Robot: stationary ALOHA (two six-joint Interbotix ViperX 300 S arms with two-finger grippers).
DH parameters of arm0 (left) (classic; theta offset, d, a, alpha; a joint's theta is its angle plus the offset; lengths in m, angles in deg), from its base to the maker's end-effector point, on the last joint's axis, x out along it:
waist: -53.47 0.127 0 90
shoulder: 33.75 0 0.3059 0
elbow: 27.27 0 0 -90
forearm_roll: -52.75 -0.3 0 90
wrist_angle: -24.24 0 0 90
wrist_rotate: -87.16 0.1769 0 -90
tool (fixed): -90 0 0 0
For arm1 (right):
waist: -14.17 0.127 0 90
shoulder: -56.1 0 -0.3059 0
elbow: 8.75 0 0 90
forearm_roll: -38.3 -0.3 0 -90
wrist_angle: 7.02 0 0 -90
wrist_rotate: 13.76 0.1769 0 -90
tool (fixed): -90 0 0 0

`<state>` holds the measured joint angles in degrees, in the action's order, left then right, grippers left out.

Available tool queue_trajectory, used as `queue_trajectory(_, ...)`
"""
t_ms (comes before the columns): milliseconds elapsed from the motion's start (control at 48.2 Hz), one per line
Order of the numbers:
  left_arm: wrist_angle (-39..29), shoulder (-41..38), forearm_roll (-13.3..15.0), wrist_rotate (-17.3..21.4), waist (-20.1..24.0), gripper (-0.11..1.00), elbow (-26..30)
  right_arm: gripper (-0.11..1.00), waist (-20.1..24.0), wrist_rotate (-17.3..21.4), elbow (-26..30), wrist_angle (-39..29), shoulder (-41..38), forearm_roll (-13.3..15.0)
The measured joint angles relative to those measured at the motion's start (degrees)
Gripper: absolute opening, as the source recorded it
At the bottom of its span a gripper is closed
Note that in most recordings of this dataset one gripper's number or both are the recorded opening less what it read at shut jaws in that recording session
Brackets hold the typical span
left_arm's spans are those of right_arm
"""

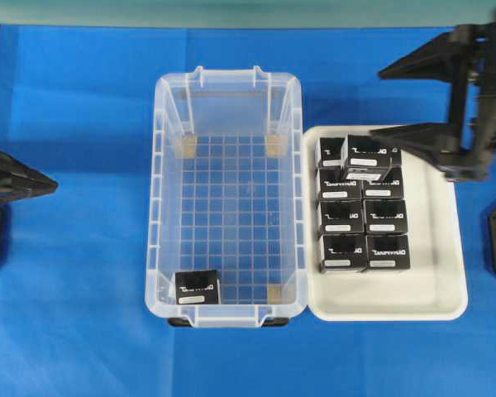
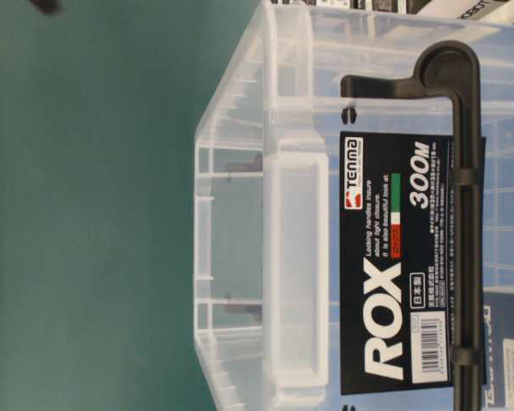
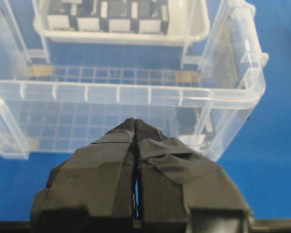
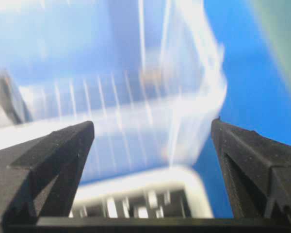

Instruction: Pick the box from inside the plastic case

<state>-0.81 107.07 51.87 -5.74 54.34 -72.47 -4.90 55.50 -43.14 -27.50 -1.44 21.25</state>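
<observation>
Sitting in clear grid-floored plastic case (image 1: pixel 231 91): matte cuboid box (image 1: pixel 197 289)

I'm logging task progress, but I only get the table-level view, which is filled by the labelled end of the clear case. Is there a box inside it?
Observer: Yes, one black box lies on the grid floor, in the lower left corner of the plastic case as seen from overhead.
Operator: Where are the others?
Observer: The other boxes sit in the white tray, right of the case.
Operator: Is the right gripper holding anything?
Observer: No, the right gripper is wide open and empty, near the tray's far end.
Operator: And the left?
Observer: The left gripper is shut, outside the case's long wall.
</observation>
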Motion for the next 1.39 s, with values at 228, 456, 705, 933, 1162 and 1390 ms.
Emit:
queue_trajectory(228,0.00,0.44,0.00,0.18,0.00,-0.04,0.00,0.97,3.60,0.00,-1.58,1.49,4.92,-0.09)
queue_trajectory(456,0.00,0.97,0.09,0.18,0.00,-0.04,0.00,0.97,6.86,4.66,-1.85,3.25,5.27,-0.09)
queue_trajectory(705,0.00,1.67,0.00,0.18,0.00,-0.04,0.00,0.97,9.40,7.03,-2.64,6.06,5.80,-0.09)
queue_trajectory(933,0.00,1.76,0.00,0.35,0.09,-0.04,0.00,0.97,10.55,7.12,-3.34,8.00,6.42,-0.18)
queue_trajectory(1162,0.00,1.76,0.00,0.35,0.00,-0.04,0.00,0.97,10.72,7.12,-3.78,8.17,6.68,-0.09)
queue_trajectory(1390,0.00,1.76,0.09,0.62,0.09,-0.04,0.00,0.97,10.81,7.03,-3.96,8.17,6.94,-0.18)
